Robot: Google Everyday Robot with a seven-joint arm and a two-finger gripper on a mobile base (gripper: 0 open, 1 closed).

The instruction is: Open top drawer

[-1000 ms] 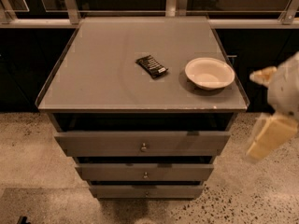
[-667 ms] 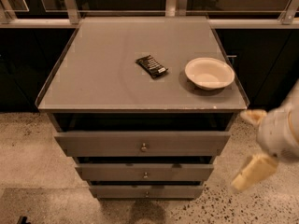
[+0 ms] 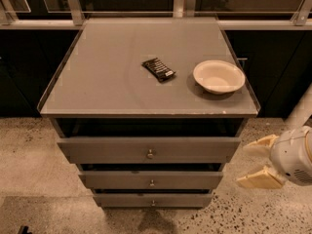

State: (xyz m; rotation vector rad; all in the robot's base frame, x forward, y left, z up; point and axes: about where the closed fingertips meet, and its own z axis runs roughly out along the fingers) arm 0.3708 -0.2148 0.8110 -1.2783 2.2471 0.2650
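The top drawer (image 3: 107,150) is a wide grey front with a small round metal knob (image 3: 150,154) at its centre, just under the cabinet top. It looks closed. Two narrower-looking grey drawer fronts sit below it. My gripper (image 3: 249,162) is at the right of the cabinet, level with the top drawer and just past its right end. Its two cream fingers (image 3: 260,178) point left and stand apart, with nothing between them. It touches nothing.
A grey cabinet top (image 3: 107,77) carries a dark snack bar (image 3: 158,68) and a white bowl (image 3: 218,76). Dark cabinets and a railing stand behind. Speckled floor (image 3: 29,169) lies around the cabinet.
My gripper has moved down from beside the cabinet top and then left towards the right end of the top drawer. The drawers, bar and bowl have not moved.
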